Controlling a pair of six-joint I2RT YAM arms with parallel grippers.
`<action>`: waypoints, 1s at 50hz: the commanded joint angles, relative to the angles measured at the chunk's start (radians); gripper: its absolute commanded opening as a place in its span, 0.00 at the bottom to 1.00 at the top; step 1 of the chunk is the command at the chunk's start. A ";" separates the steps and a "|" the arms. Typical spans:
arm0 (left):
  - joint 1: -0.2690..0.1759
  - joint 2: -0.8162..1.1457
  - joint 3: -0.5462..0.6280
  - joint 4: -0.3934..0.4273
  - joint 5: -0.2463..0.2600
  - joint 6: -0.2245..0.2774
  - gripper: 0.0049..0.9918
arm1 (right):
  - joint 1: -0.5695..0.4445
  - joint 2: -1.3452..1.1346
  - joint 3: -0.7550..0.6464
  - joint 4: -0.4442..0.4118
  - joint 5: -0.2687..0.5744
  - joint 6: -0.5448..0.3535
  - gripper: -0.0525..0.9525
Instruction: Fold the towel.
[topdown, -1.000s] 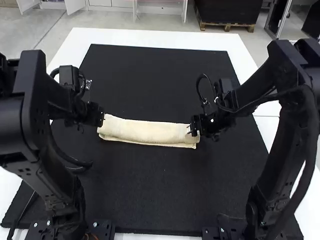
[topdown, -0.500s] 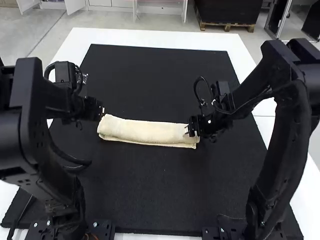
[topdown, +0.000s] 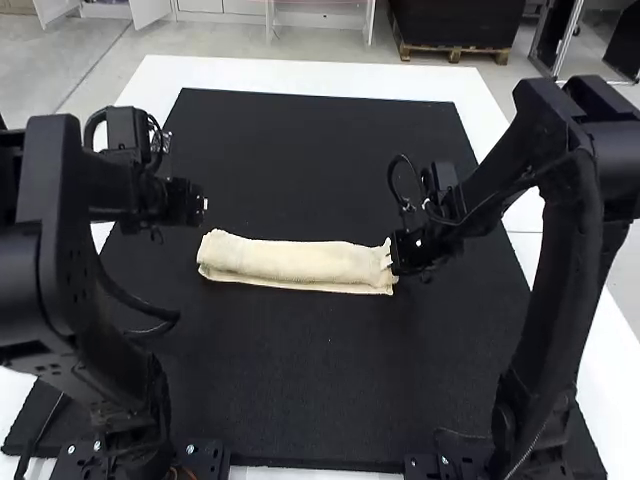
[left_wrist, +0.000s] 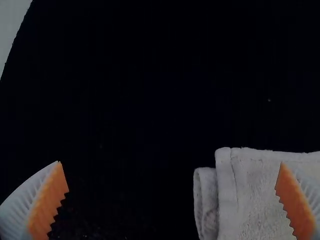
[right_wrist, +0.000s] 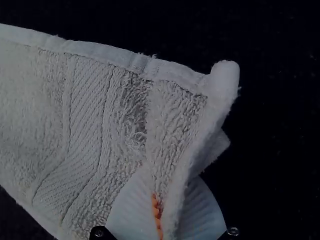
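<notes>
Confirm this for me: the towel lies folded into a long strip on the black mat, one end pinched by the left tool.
Wrong tool: the right tool pinches that end, as the right wrist view shows. The towel does lie folded into a long strip on the black mat.

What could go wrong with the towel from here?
Likely risks:
1. The right gripper pinches and puckers one end of the folded towel; pulling there might skew the strip.
2. The towel's other end lies unheld on the black mat, so it could swing or open up.
3. The left gripper is open, only partly over that end; closing this high up would catch nothing.
</notes>
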 joint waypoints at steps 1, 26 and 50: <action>0.011 -0.024 0.032 -0.001 0.019 -0.013 0.98 | 0.017 0.008 0.015 -0.047 -0.074 -0.033 0.03; 0.095 -0.024 0.028 -0.038 0.033 -0.013 0.98 | 0.000 -0.175 0.092 -0.205 -0.119 -0.023 0.03; 0.134 -0.028 0.029 -0.058 0.037 -0.007 0.98 | 0.160 -0.159 0.181 -0.195 -0.176 0.023 0.03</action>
